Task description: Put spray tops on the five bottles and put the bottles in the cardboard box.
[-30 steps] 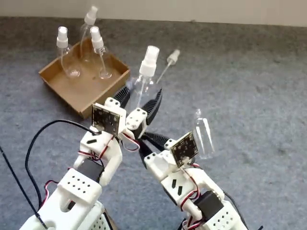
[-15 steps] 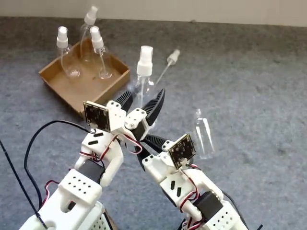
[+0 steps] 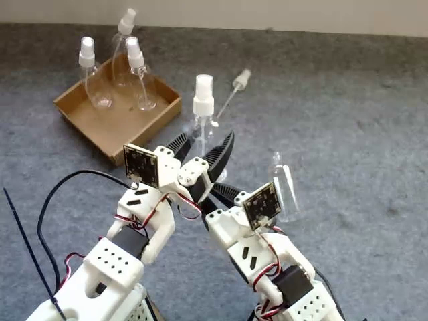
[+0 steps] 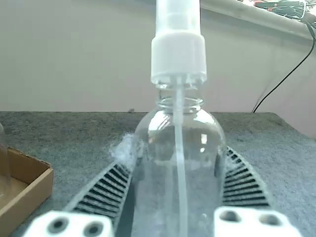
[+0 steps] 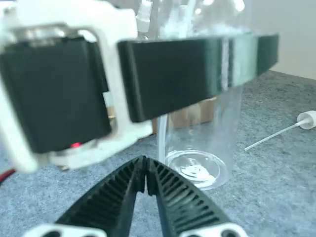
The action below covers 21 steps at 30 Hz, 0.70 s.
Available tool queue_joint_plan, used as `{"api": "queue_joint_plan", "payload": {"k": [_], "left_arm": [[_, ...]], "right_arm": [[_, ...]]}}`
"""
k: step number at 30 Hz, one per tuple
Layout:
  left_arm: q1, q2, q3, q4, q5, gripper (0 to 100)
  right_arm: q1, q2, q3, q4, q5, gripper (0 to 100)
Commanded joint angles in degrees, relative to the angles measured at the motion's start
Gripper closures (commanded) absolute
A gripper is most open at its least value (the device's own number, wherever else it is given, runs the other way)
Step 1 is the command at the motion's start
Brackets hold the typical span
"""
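High view: the left gripper has its ribbed fingers clamped on either side of a clear bottle. The bottle is held upright above the carpet, near the closest corner of the box. From the left wrist view, the spray top is perched over the neck. The threads show bare under the cap, and the tube hangs down inside.

The right gripper sits low on the robot's side of that bottle, fingers pressed together on nothing, tips aimed at the bottle's base. In the box, three capped bottles stand upright. A loose top lies on the carpet beyond the held bottle. An open bottle lies uncapped by the right arm's wrist camera.
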Motion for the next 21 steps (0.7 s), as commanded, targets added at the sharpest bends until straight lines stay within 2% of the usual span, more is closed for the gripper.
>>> {"api": "queue_joint_plan", "payload": {"k": [1,6,11,14,21], "left_arm": [[1.27,-0.22,-0.4,0.18,0.35,97],[1.27,-0.31,-1.63,6.68,0.35,97],[1.19,-1.89,-1.98,8.0,0.35,97],[1.19,-6.46,-1.01,9.14,0.35,97],[1.45,-20.35,-0.04,19.16,0.35,97]], "right_arm": [[2.51,-0.75,7.34,-1.8,0.62,99.4],[3.65,-0.75,7.34,-1.89,0.62,99.4],[3.65,-0.66,7.34,-1.89,0.62,99.4],[3.65,-0.66,7.25,-1.89,0.62,99.4],[3.65,-0.66,7.25,-1.8,0.62,99.4]]}}
